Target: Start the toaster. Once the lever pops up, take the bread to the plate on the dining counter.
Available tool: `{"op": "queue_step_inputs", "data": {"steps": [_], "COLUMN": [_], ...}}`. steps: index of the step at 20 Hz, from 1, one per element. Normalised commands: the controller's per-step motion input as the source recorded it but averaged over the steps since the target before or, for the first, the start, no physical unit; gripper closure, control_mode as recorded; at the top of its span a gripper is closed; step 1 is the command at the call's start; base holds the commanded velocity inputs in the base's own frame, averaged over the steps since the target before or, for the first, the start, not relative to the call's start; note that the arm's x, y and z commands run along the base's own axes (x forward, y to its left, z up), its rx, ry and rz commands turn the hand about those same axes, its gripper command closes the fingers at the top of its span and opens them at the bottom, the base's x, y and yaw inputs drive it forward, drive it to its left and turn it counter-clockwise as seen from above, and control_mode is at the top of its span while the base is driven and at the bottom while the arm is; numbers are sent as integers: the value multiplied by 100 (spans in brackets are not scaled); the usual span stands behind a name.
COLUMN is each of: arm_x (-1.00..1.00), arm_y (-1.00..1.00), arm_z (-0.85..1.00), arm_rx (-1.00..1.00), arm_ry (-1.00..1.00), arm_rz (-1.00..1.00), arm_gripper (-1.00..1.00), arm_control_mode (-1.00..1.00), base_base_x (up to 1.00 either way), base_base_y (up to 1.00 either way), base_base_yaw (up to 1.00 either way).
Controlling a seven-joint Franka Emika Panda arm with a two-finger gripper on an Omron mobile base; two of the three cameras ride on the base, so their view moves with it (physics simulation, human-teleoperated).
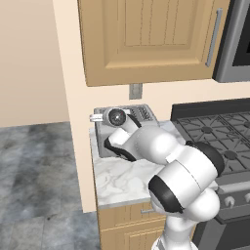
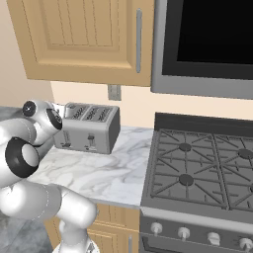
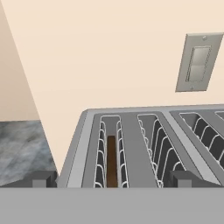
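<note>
Boxy grey metal four-slot toaster (image 2: 88,127) on the marble worktop (image 2: 104,170) beside the stove; thin dark brown bread slice (image 3: 111,159) sunk in its end slot. Claw (image 3: 112,178) wide, empty, above the slots. Bread likely light, stiff, crumbly: pinch flat faces at top edge

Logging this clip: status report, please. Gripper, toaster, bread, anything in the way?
Gripper open, empty, over the toaster top. Bread sits down in the leftmost slot in the hand view. Nothing blocking the slots.
</note>
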Motion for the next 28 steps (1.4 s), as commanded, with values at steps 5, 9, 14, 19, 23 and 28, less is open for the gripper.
{"op": "queue_step_inputs", "data": {"steps": [5,9,14,19,23,28], "arm_x": [0,0,0,0,0,0], "arm_y": [0,0,0,0,0,0], "arm_z": [0,0,0,0,0,0], "arm_rx": [0,0,0,0,0,0], "arm_ry": [0,0,0,0,0,0], "arm_rz": [0,0,0,0,0,0], "arm_gripper": [-100,-100,-100,-100,-100,-100], "arm_control_mode": [-100,-100,-100,-100,-100,-100], "base_base_x": [0,0,0,0,0,0], "base_base_y": [0,0,0,0,0,0], "base_base_yaw": [0,0,0,0,0,0]}}
